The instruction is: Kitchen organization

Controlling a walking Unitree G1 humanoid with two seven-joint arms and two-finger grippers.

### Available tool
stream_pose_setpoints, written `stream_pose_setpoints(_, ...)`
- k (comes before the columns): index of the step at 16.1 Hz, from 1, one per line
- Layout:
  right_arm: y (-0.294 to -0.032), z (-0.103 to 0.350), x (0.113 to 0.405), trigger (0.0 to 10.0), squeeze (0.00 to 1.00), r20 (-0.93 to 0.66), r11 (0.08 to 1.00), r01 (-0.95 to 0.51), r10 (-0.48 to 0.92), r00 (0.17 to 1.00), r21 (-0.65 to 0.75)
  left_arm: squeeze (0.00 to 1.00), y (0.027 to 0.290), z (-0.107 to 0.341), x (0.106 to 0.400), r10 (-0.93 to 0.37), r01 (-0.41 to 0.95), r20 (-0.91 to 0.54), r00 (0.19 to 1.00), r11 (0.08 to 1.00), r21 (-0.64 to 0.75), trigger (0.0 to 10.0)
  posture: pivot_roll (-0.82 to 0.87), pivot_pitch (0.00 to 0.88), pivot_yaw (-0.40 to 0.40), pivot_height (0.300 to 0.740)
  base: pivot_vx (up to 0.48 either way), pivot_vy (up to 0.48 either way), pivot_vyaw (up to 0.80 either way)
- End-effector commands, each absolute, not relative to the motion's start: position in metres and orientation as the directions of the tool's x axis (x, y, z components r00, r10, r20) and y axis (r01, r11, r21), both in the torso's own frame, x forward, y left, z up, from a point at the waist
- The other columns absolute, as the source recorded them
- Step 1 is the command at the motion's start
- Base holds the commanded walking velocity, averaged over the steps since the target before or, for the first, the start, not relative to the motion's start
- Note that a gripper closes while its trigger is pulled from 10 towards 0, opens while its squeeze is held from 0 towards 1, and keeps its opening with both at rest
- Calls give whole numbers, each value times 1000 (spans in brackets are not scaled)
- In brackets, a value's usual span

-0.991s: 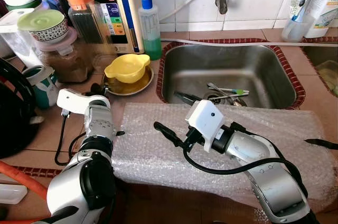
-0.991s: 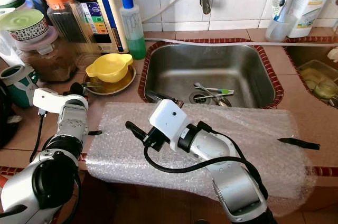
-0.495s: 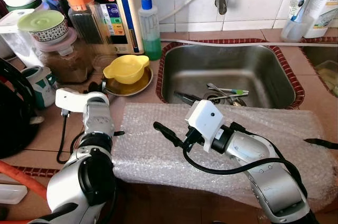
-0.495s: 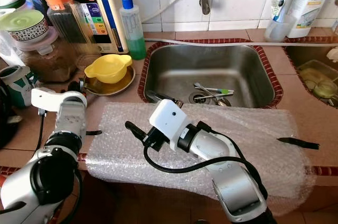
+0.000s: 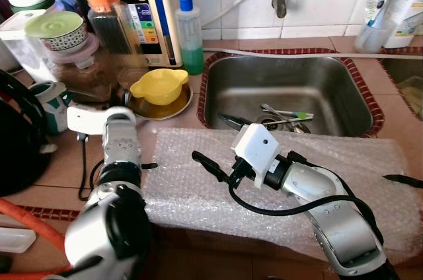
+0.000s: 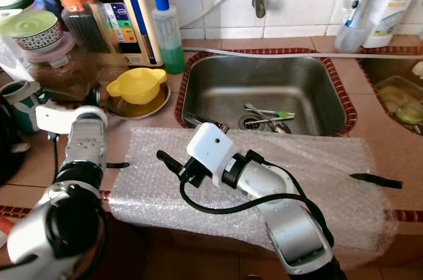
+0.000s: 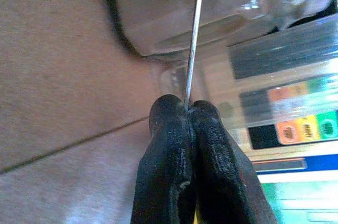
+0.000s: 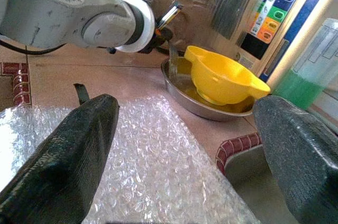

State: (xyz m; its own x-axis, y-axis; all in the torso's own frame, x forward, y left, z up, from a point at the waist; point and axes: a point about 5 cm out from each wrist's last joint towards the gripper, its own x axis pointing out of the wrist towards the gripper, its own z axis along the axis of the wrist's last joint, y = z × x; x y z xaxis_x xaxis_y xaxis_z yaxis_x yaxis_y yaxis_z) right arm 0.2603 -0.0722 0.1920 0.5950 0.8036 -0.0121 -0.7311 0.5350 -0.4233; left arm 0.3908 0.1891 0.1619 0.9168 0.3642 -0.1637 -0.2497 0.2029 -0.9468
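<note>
My left gripper (image 7: pixel 186 109) is at the left of the counter, beside a metal plate (image 5: pixel 182 103) that carries a yellow bowl (image 5: pixel 158 85). Its fingers are shut on the thin handle of a metal utensil (image 7: pixel 194 34), whose far end I cannot make out. The same gripper (image 8: pixel 161 33) sits at the plate's rim in the right wrist view. My right gripper (image 8: pixel 185 105) hovers open, holding nothing, just above a sheet of bubble wrap (image 5: pixel 330 154) spread along the counter's front.
Behind the wrap lies a steel sink (image 5: pixel 344 82) with utensils (image 5: pixel 284 116) by its drain. A green soap bottle (image 5: pixel 190 32), jars (image 5: pixel 109 19) and a water purifier (image 5: pixel 142 2) crowd the back left. A black strip (image 5: pixel 402 179) lies on the wrap's right end.
My left wrist has risen a little. The right arm has stayed put.
</note>
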Motion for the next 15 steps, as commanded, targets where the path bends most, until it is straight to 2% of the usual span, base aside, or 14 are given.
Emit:
stream_pose_setpoints(1,-69,195,262,10000,259,2,526,-733,813,582,-431,0,194,163,387,374,-255,-160,914,220,-941,0,-329,94,131,740,0,0,0)
stream_pose_setpoints(4,-70,196,266,10000,259,13,533,-724,809,588,-437,0,188,164,376,340,-215,-97,935,330,-919,0,-312,86,133,740,0,0,0)
stream_pose_setpoints(5,-69,196,267,10000,231,19,535,-723,809,588,-437,0,188,174,372,330,-163,-24,944,398,-903,0,-302,79,135,740,0,0,0)
stream_pose_setpoints(6,-69,196,268,10000,200,21,535,-722,809,587,-438,0,187,179,371,313,-133,6,950,419,-898,0,-296,75,135,740,0,0,0)
stream_pose_setpoints(7,-68,196,269,10000,90,23,535,-722,810,586,-439,0,185,181,369,288,-115,18,957,436,-892,0,-293,72,135,740,0,0,0)
stream_pose_setpoints(8,-68,197,270,10000,55,28,535,-720,811,585,-442,0,180,180,365,244,-89,28,969,455,-886,0,-291,69,138,740,0,0,0)
stream_pose_setpoints(15,-70,196,276,10000,24,36,542,-707,804,593,-454,0,163,170,352,109,-57,-4,994,486,-872,0,-289,54,144,740,0,0,0)
